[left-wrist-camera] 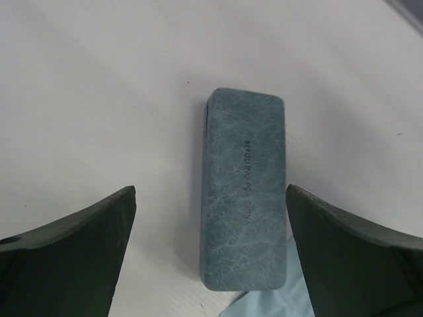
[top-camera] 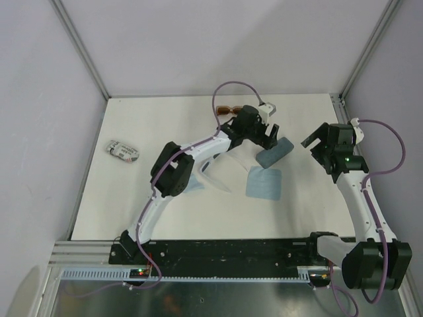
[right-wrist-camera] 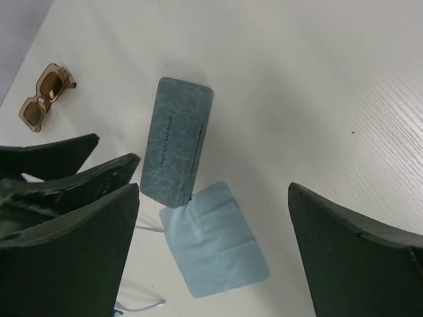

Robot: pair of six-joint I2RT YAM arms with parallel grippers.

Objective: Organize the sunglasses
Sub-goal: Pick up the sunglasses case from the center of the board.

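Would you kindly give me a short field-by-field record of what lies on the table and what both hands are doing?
left hand: open, fingers either side of the grey-blue case, not touching
right hand: open, holding nothing
case: closed, flat on the table
cloth: light blue, meets one end of the case
amber sunglasses: on the table, apart from the case

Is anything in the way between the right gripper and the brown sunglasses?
Yes. The left gripper, open, hangs over the grey-blue case, and both lie between the right gripper and the brown sunglasses. The right gripper would probably have to go around them.
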